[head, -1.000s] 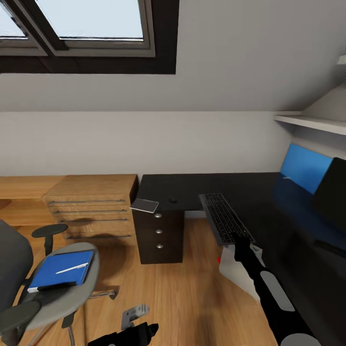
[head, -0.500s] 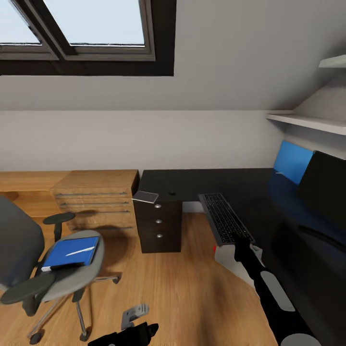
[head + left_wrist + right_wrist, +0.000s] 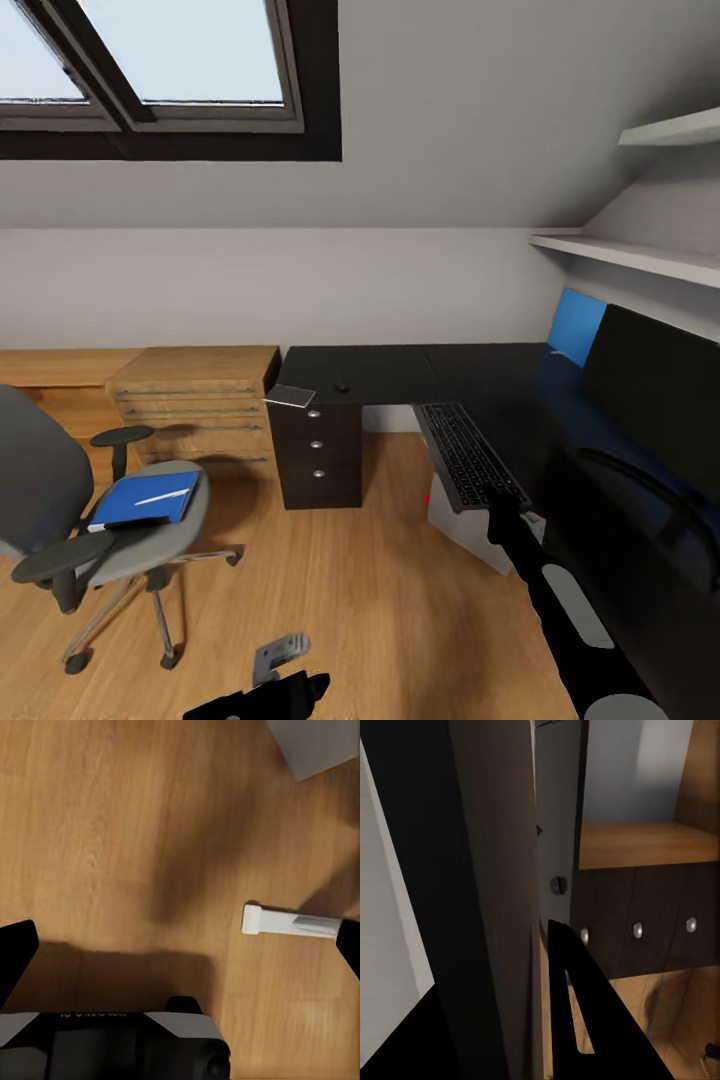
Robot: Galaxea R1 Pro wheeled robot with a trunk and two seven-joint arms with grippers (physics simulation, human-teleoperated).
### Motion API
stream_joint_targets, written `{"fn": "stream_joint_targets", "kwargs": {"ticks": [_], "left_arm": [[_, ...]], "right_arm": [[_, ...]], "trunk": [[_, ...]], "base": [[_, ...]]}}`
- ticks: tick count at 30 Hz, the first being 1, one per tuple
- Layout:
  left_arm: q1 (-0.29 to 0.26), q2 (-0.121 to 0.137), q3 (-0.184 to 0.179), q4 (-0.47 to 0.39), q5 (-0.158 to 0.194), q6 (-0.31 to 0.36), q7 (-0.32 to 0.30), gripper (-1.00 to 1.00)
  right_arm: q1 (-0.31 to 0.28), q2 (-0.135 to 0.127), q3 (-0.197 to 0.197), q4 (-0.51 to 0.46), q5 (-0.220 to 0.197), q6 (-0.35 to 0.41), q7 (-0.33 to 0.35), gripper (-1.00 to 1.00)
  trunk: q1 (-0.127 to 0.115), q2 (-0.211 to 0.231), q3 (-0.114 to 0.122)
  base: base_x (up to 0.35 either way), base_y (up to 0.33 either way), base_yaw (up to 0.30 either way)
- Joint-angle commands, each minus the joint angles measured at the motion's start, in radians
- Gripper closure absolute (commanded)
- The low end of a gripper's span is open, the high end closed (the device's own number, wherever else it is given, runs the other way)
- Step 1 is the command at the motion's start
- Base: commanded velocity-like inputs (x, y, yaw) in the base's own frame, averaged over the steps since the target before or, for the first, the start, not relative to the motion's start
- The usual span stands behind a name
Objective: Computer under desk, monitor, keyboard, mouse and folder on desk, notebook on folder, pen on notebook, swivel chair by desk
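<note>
One keyboard (image 3: 468,455) is what I carry now, clamped at its near end in my right claw (image 3: 503,508), its far end reaching out ahead of me, level with the edge of the bench (image 3: 500,385). My left claw (image 3: 283,655) hangs low over the wooden floor (image 3: 112,832), its fingers spread wide with nothing between them.

The monitor (image 3: 655,385) stands on the bench to the right of my right claw, so the bare dark top just in front of that screen is where the keyboard belongs. To do this well, I judge I should keep the board flat, swing it rightward over the edge, and lower it until its whole underside rests before I let go; half on the rim, it could tip off. The white computer (image 3: 468,520) sits on the floor directly below my right claw, so I should keep my arm from knocking it.

Well off to the left of my left claw, the swivel chair (image 3: 95,510) bears the blue folder (image 3: 145,498) with a pale pen (image 3: 162,495) lying on top; those come later
</note>
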Motion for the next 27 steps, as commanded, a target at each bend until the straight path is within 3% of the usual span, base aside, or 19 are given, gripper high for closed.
{"fn": "stream_joint_targets", "kwargs": {"ticks": [1,27], "left_arm": [[0.000,-0.001,0.000,-0.002,0.011,0.003,0.009,-1.00],[0.000,0.001,0.001,-0.004,0.011,0.002,0.009,-1.00]], "right_arm": [[-0.001,0.000,-0.002,0.000,-0.010,0.006,0.005,1.00],[-0.001,-0.001,-0.011,0.008,-0.009,0.005,0.004,1.00]], "trunk": [[0.000,-0.001,-0.001],[0.000,-0.001,-0.001]], "base": [[-0.257,-0.244,0.000],[-0.237,-0.258,0.000]]}}
